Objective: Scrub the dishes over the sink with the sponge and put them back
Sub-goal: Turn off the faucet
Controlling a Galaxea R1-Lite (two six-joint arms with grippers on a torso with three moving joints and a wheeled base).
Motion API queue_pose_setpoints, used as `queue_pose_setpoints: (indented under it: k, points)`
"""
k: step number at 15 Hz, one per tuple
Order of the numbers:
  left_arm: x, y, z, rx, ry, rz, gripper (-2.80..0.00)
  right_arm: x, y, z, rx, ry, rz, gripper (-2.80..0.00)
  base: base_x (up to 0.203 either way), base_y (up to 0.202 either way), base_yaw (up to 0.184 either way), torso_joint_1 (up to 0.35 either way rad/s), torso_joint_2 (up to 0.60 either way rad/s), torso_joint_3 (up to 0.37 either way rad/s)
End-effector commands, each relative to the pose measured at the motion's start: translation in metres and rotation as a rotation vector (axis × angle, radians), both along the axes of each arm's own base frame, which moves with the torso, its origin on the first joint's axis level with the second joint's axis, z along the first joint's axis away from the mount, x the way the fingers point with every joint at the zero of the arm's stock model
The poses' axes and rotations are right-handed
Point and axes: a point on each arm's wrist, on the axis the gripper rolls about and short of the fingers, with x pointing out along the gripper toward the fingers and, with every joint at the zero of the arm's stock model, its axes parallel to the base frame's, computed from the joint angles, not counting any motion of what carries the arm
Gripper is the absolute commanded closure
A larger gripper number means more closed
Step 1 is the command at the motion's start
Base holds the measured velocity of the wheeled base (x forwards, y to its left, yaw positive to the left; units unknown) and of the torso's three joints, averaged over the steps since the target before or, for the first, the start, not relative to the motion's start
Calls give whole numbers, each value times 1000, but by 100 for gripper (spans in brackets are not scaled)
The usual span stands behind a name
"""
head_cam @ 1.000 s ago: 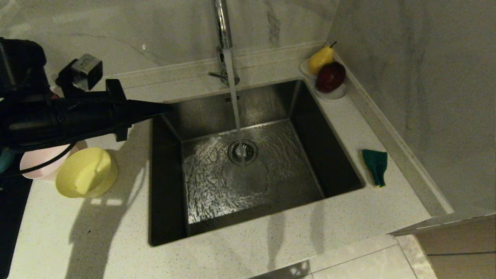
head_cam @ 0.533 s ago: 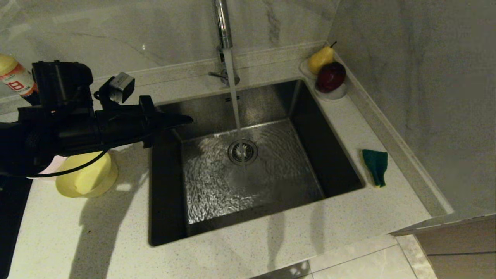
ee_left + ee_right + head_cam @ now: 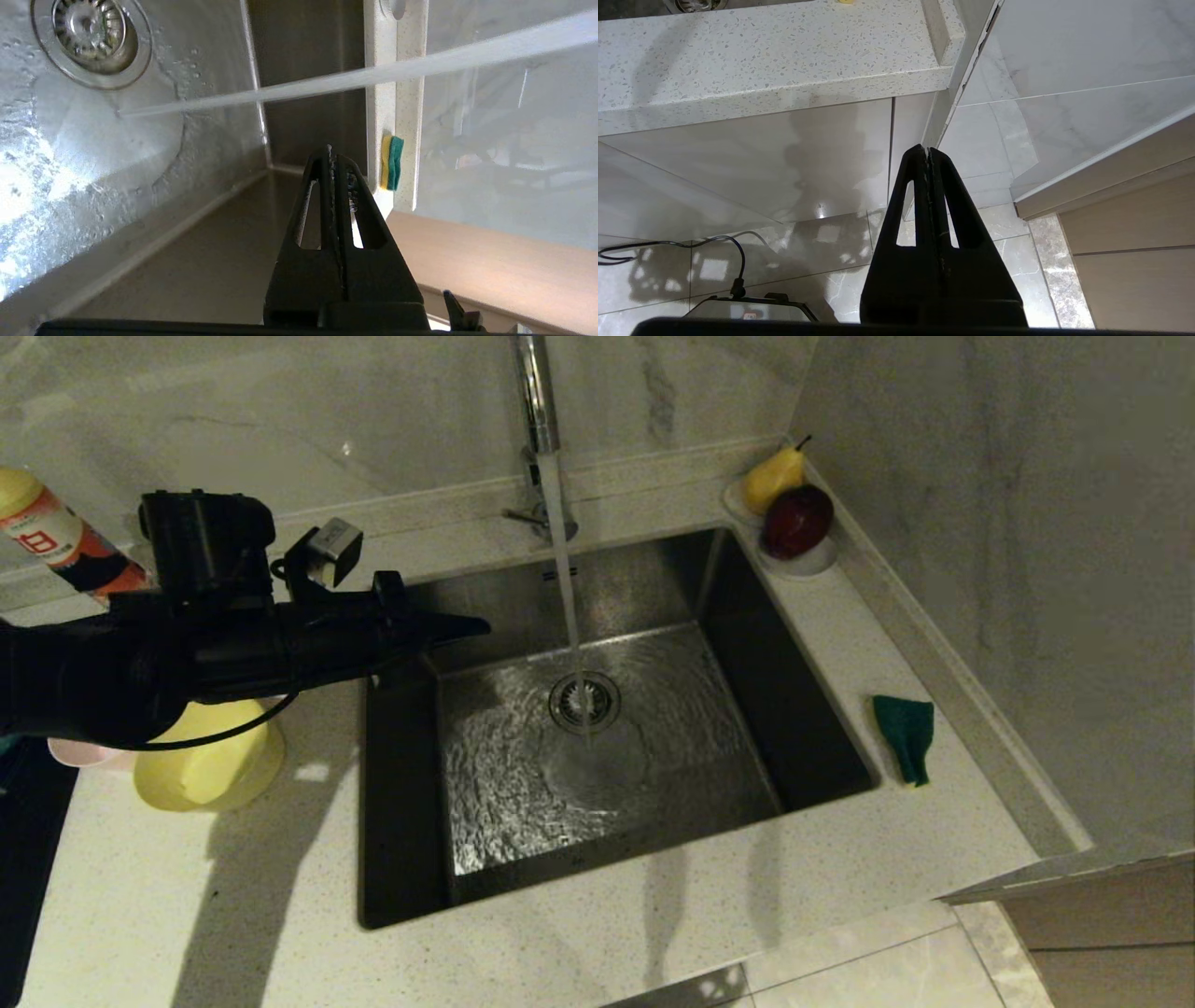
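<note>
Left gripper point(image 3: 476, 628) is reaching over the sink point(image 3: 401, 859), clenched and empty, apparently heading across toward the sponge point(image 3: 904, 735) lying on the far counter. Yellow bowl point(image 3: 210, 765) is waiting beside the sink. Right gripper point(image 3: 927, 151) is parked low, clenched.

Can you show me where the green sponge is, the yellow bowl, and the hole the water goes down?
sponge point(image 3: 904, 735): head view, on its dark green scouring face.
yellow bowl point(image 3: 210, 770): head view, on its inside wall, below the arm.
drain strainer point(image 3: 584, 702): head view, on its round metal ring.
</note>
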Motion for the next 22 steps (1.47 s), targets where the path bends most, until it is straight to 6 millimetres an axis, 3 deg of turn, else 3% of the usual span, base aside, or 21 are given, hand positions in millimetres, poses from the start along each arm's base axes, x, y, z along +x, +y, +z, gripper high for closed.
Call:
queue_pose_setpoints:
  k: [1,5,10,15,22]
  points:
    - [9,-4,-4,-8,-7,-7,0,0,0,0,0,1,0,0,0,0,0,0,0,0]
    - [22,-6,-1,-89,-66,-2,0,0,0,0,0,1,0,0,0,0,0,0,0,0]
    - [39,-9,-12,-98,-87,4,0,0,0,0,0,1,0,0,0,0,0,0,0,0]
    - [44,-11,5,-194,-154,-4,0,0,0,0,0,1,0,0,0,0,0,0,0,0]
    - [60,-12,4,-206,-168,27,0,0,0,0,0,1,0,0,0,0,0,0,0,0]
